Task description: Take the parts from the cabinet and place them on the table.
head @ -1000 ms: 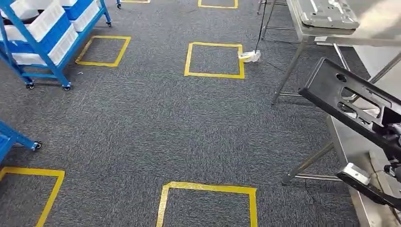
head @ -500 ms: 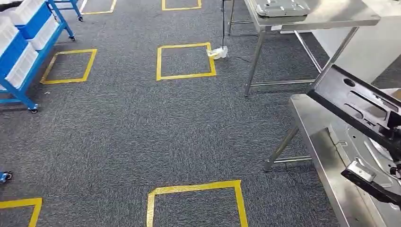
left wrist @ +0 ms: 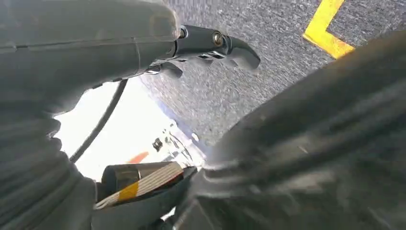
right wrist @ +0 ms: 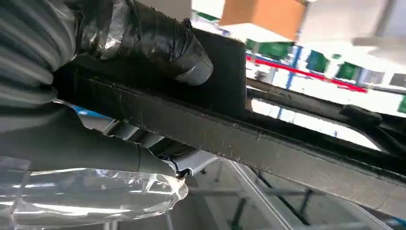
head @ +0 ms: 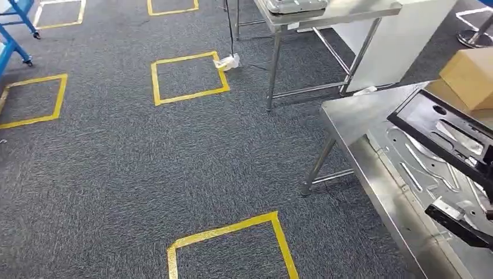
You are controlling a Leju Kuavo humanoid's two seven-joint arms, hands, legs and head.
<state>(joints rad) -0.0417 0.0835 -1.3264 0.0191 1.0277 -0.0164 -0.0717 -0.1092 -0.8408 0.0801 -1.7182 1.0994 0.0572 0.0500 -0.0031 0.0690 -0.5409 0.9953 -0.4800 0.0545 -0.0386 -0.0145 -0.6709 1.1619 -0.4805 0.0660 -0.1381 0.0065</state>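
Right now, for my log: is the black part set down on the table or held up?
Held up. The black part hangs tilted over the steel table, and the right hand grips its edge.

I am looking at a factory or workshop floor. Grey carpet (head: 145, 157) is marked out with yellow taped squares (head: 189, 77) like station spots. Steel tables (head: 372, 168) on bare metal legs stand at the right, one with a pressed metal panel (head: 415, 160) lying on it and a cardboard box (head: 468, 78) at its far corner. A blue wheeled rack (head: 14, 23) stands at the far left.
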